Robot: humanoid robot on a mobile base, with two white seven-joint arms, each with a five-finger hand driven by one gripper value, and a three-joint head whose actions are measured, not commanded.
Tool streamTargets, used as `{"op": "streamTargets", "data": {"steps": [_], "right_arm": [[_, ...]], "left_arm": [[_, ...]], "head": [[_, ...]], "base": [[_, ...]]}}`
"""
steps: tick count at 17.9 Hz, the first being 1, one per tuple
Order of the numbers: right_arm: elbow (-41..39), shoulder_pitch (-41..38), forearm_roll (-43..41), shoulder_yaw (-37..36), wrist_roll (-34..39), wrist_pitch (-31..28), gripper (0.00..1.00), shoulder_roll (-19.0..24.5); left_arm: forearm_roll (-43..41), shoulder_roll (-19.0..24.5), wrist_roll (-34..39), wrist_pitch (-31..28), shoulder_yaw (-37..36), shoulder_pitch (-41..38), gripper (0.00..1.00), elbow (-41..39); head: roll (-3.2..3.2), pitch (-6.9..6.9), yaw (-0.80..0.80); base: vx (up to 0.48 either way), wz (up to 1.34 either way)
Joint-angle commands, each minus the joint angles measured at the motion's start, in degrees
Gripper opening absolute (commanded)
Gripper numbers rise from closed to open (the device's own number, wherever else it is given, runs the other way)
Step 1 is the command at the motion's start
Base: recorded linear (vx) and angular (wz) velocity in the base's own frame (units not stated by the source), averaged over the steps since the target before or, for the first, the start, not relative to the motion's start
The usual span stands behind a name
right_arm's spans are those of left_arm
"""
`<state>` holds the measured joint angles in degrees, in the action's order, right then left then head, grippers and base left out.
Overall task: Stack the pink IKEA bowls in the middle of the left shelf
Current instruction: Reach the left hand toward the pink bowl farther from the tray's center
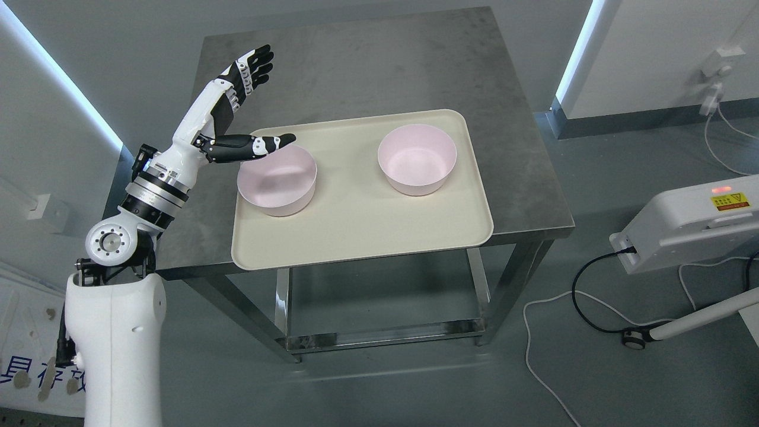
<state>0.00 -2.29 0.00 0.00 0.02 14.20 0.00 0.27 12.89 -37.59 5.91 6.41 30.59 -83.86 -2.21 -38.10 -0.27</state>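
Bowls like the near bowl (277, 187) look light, stiff and slick, so with the left hand (237, 101) open, fingers (258, 62) spread and empty, pinch its rim.

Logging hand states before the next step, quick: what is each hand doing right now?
Left hand: open, fingers spread, thumb over the near pink plastic bowl, holding nothing.
Right hand: not in view.
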Motion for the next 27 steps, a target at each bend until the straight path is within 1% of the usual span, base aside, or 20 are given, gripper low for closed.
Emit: {"op": "streamTargets", "data": {"steps": [1, 3, 6, 8, 12, 15, 18, 21, 24, 26, 27], "right_arm": [[-1.0, 0.0, -0.1, -0.3, 0.0, 0.0, 1.00, -1.0], [-1.0, 0.0, -0.1, -0.3, 0.0, 0.0, 1.00, -1.0], [-1.0, 0.0, -0.1, -0.3, 0.0, 0.0, 1.00, -1.0], [-1.0, 0.0, -0.1, -0.3, 0.0, 0.0, 1.00, -1.0], [-1.0, 0.0, -0.1, -0.3, 0.0, 0.0, 1.00, -1.0], [-1.0, 0.0, -0.1, -0.3, 0.0, 0.0, 1.00, -1.0], [-1.0, 0.0, -0.1, -0.3, 0.0, 0.0, 1.00, -1.0], [-1.0, 0.0, -0.1, -0.3, 0.0, 0.0, 1.00, -1.0], [-1.0, 0.0, -0.1, -0.3, 0.0, 0.0, 1.00, -1.0], [-1.0, 0.0, -0.1, -0.3, 0.0, 0.0, 1.00, -1.0], [-1.0, 0.0, -0.1, -0.3, 0.0, 0.0, 1.00, -1.0]], "left_arm": [[-2.8, 8.6, -7.6, -2.0, -5.2, 3.2, 0.84, 12.8], [-2.8, 8.6, -9.5, -2.0, -5.2, 1.6, 0.82, 12.8], [-4.3, 8.6, -9.5, -2.0, -5.4, 1.0, 0.81, 13.4], [-6.9, 8.3, -8.8, -2.0, -4.7, 1.9, 0.81, 14.9], [-7.0, 7.7, -8.4, -2.0, -4.4, 5.1, 0.79, 15.4], [-7.2, 8.1, -8.5, -2.1, -5.0, 4.7, 0.71, 15.4], [-10.0, 8.1, -8.5, -2.1, -5.1, 4.6, 0.65, 15.4], [-9.9, 7.5, -8.3, -1.9, -4.2, 5.1, 0.50, 15.4], [-9.8, 5.9, -8.4, -1.3, -3.2, 6.0, 0.36, 15.4], [-10.0, 5.8, -8.3, 1.9, -3.7, 6.1, 0.28, 15.4], [-10.4, 5.9, -8.2, 3.7, -4.1, 6.1, 0.28, 15.4]], "head": [[0.00, 0.00, 0.00], [0.00, 0.00, 0.00], [0.00, 0.00, 0.00], [0.00, 0.00, 0.00], [0.00, 0.00, 0.00], [0.00, 0.00, 0.00], [0.00, 0.00, 0.00], [0.00, 0.00, 0.00], [0.00, 0.00, 0.00], [0.00, 0.00, 0.00], [0.00, 0.00, 0.00]], "base": [[0.000, 0.00], [0.000, 0.00], [0.000, 0.00], [0.000, 0.00], [0.000, 0.00], [0.000, 0.00], [0.000, 0.00], [0.000, 0.00], [0.000, 0.00], [0.000, 0.00], [0.000, 0.00]]}}
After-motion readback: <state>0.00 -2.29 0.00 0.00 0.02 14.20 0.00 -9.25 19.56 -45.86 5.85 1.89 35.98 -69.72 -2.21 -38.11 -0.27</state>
